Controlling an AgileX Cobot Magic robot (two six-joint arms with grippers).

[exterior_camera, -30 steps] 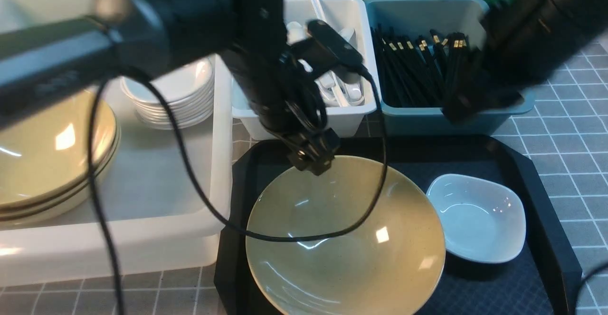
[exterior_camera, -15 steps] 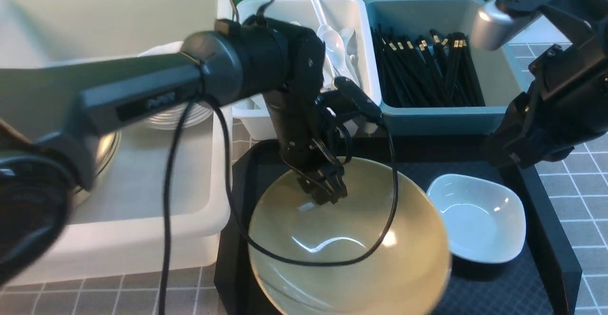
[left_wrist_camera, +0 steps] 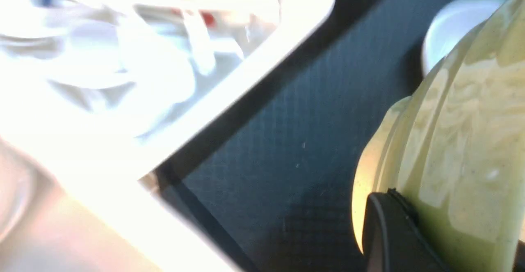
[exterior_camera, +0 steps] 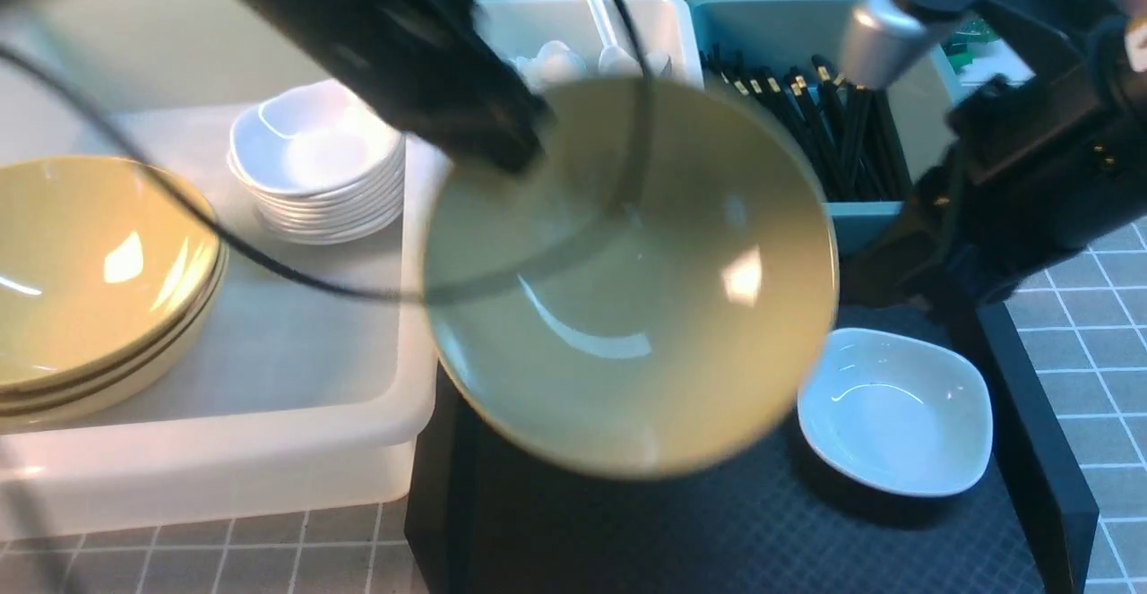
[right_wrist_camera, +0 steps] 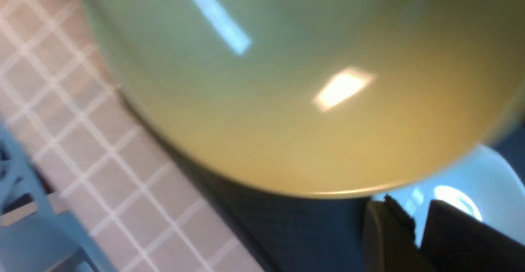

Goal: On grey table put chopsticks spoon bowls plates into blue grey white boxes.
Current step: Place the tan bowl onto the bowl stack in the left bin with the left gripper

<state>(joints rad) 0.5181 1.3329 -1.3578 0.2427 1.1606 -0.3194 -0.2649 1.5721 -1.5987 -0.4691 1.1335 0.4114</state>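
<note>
A big yellow-green bowl (exterior_camera: 627,289) hangs tilted above the black tray (exterior_camera: 1030,415), blurred by motion. My left gripper (left_wrist_camera: 451,231) is shut on its rim, one black finger (left_wrist_camera: 389,231) pressed against the bowl's (left_wrist_camera: 459,132) outside. A small white bowl (exterior_camera: 896,410) sits on the tray at the right. My right gripper (right_wrist_camera: 412,212) hovers over that white bowl (right_wrist_camera: 484,181), jaws a narrow gap apart with nothing between them. Black chopsticks (exterior_camera: 833,128) lie in the blue box (exterior_camera: 860,222). White spoons (exterior_camera: 573,61) lie in the white box (exterior_camera: 672,12).
The large white box (exterior_camera: 269,415) at the left holds stacked yellow bowls (exterior_camera: 90,280) and stacked small white bowls (exterior_camera: 314,164). My right arm (exterior_camera: 1013,182) stands over the tray's far right corner. The left arm's cable (exterior_camera: 269,262) loops across the big box.
My left gripper closed on the yellow-green bowl's rim and raised it off the tray, up and back toward the left. The right arm came away from the blue box toward the tray.
</note>
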